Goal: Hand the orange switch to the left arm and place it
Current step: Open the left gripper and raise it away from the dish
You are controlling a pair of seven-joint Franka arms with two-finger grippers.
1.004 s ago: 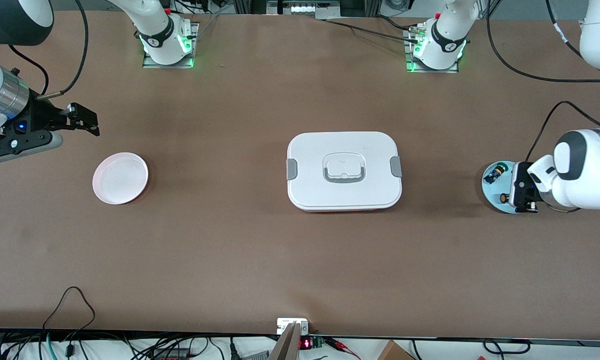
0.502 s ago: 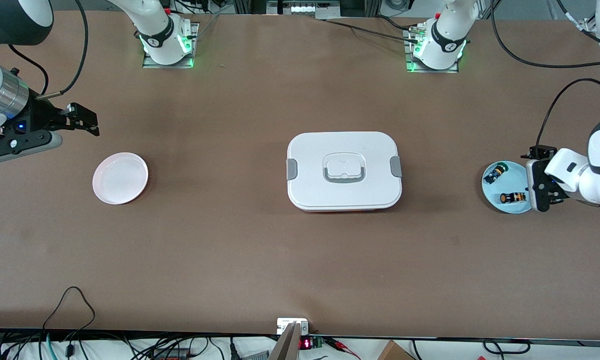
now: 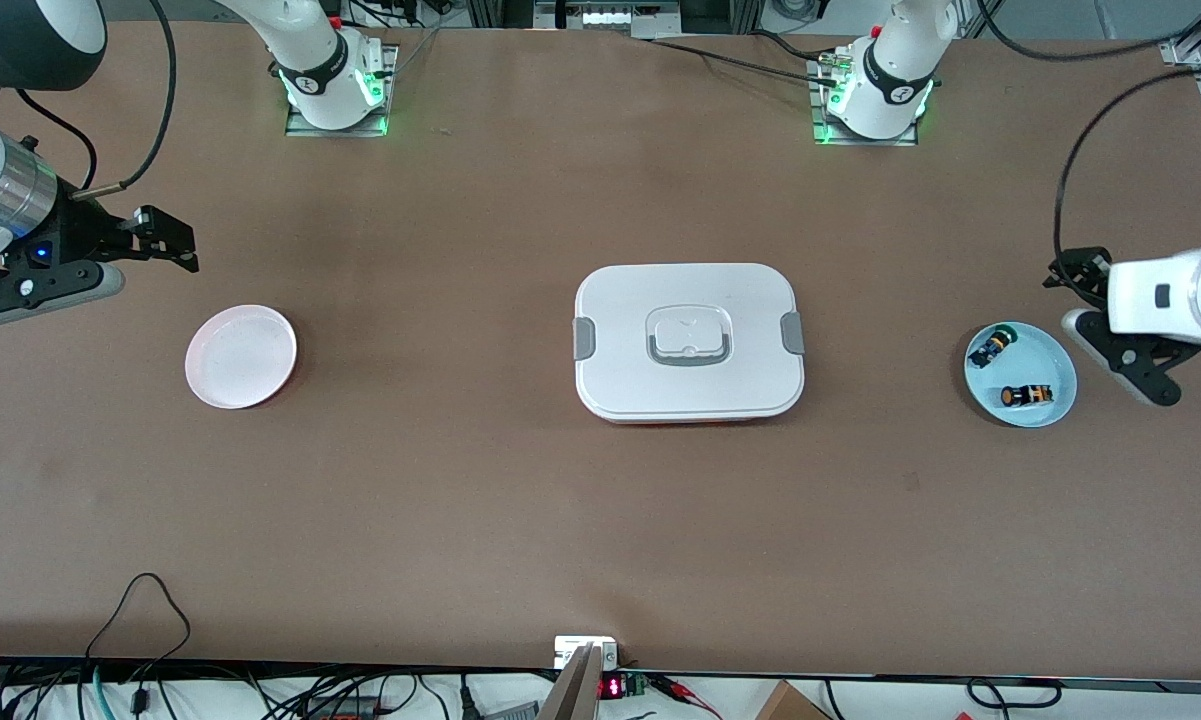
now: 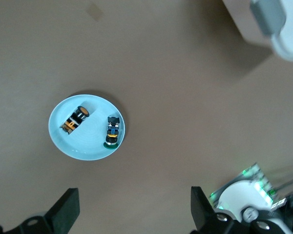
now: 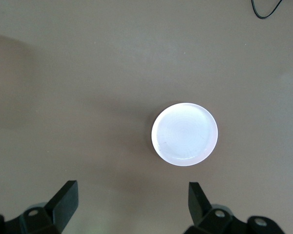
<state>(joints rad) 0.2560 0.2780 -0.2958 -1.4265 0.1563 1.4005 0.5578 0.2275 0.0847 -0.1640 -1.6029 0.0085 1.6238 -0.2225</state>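
Front view: orange switch (image 3: 1026, 395) lengthwise along table.

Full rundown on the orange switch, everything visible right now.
The orange switch is a tiny black cylinder with a round orange cap and orange bands, plastic by the look of it. It lies on its side in the blue plate, toward the left arm's end of the table, nearer the front camera than the green-capped switch that shares the plate. The two switches lie apart. Only the plate touches it; no gripper is on it. The left wrist view shows it too.
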